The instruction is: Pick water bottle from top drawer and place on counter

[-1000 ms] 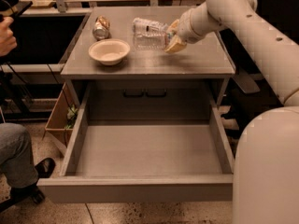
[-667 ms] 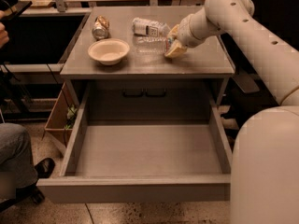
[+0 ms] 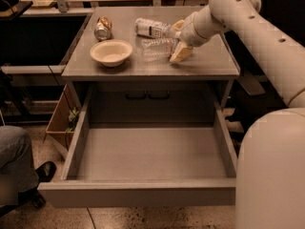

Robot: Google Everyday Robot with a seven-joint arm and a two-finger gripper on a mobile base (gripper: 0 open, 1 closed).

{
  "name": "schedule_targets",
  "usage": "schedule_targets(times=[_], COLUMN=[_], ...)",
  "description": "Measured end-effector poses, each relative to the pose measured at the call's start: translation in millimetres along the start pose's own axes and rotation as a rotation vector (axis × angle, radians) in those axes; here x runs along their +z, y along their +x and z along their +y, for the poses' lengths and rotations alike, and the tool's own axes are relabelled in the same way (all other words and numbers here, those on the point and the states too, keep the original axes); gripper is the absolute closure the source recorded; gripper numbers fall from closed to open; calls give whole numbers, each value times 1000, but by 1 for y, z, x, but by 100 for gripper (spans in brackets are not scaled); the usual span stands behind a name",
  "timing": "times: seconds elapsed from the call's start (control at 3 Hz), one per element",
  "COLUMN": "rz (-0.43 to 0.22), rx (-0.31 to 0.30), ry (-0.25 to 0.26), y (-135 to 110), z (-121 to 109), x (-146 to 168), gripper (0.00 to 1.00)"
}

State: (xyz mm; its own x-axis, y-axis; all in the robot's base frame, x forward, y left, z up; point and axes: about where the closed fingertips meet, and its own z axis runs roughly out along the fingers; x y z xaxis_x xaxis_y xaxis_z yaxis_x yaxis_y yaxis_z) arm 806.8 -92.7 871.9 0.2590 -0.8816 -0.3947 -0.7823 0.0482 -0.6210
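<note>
At the lower right of the frame stood the robot's white base (image 3: 271,175), and at the lower left a seated person's jeans-clad leg (image 3: 14,159) and dark shoe (image 3: 45,170). Between them the top drawer (image 3: 138,193) was pulled fully open toward the viewer, its plain front panel nearest and nothing lying on its smooth grey floor. Left of the drawer sat a cardboard box (image 3: 61,123).

Above the drawer, the counter (image 3: 205,65) carried a cream bowl (image 3: 111,52) at its left. The water bottle (image 3: 155,49) lay on its side near the counter's middle, to the right of the bowl and apart from it. The claw (image 3: 180,41) sat at the bottle's right end, on the white arm (image 3: 257,27) reaching in from the upper right; it was open and had released the bottle.

Farther back, just behind the water bottle, a second bottle (image 3: 151,28) with a white label lay on its side. A metal can (image 3: 102,28) lay behind the bowl, toward the upper left.
</note>
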Motion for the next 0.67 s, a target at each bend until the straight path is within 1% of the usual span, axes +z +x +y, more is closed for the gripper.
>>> schedule_targets(times=[0.33, 0.67], rz=[5, 13], rx=[-20, -25], ry=[-5, -12], y=[-6, -5], z=[0, 7], x=[-7, -19], gripper=[0, 0])
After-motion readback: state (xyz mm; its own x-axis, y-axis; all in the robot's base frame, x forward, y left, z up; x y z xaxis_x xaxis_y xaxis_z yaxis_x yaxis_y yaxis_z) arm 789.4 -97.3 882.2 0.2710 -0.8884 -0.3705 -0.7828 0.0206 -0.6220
